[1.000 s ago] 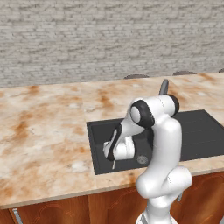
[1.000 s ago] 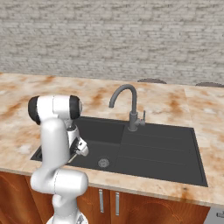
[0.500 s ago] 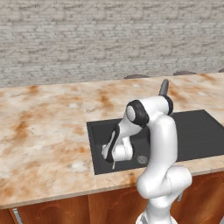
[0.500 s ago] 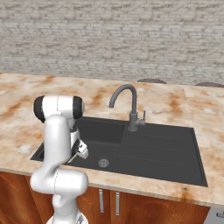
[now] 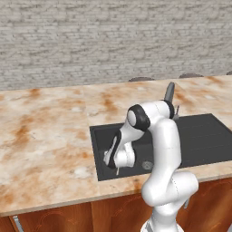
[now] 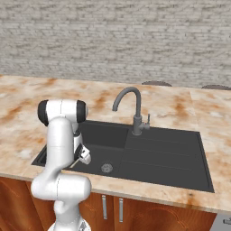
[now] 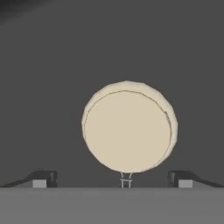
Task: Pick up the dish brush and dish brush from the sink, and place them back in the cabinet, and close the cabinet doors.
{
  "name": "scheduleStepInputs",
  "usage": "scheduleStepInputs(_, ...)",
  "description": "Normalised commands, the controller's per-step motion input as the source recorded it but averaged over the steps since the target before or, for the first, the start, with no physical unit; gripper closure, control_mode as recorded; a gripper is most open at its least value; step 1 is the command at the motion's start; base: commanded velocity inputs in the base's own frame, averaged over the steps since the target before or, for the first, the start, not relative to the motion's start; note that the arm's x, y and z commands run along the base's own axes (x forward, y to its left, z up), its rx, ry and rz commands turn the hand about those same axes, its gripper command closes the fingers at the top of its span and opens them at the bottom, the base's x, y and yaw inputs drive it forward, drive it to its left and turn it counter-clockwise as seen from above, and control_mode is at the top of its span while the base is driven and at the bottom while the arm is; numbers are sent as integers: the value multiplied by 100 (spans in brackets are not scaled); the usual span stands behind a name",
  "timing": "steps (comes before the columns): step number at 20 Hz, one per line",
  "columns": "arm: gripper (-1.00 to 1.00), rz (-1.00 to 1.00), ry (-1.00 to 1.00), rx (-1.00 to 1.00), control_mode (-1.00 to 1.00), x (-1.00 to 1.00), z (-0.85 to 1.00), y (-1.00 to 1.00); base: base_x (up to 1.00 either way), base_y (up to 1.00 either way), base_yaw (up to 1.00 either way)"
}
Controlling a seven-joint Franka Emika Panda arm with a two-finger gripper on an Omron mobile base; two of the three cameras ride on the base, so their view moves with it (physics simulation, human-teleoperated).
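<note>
Your end effector (image 7: 112, 181) is hanging wide open over the cream-headed dish brush (image 7: 129, 127) lying in the sink (image 6: 158, 155).

The sink (image 6: 158, 155) is set into the surface (image 5: 50, 136), which runs along a wall (image 6: 113, 40) behind it. The tap (image 6: 134, 113) stands at the rear rim of the sink, between the basin on the left and the drainboard (image 6: 167, 153) on the right. The drain (image 6: 106, 168) lies in the basin floor. The gripper (image 7: 112, 179) is lowered into the left part of the basin. The dish brush (image 7: 129, 127) lies on the basin floor directly below the gripper, between the two fingertips (image 7: 43, 178). Lower cupboards (image 6: 135, 212) sit beneath the surface.
</note>
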Motion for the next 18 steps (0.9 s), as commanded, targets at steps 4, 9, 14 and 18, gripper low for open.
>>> scheduleStepInputs(4, -100, 0, 4, 0, -100, 8, -20, 2, 0, 0, 0)
scheduleStepInputs(9, 100, 0, 5, 0, -100, 5, -26, 6, 0, 0, 0)
scheduleStepInputs(14, 100, 0, 0, 0, -100, 0, -4, 0, 0, 0, 0)
scheduleStepInputs(18, 100, 0, 0, 0, -100, 0, -3, 0, 0, 0, 0)
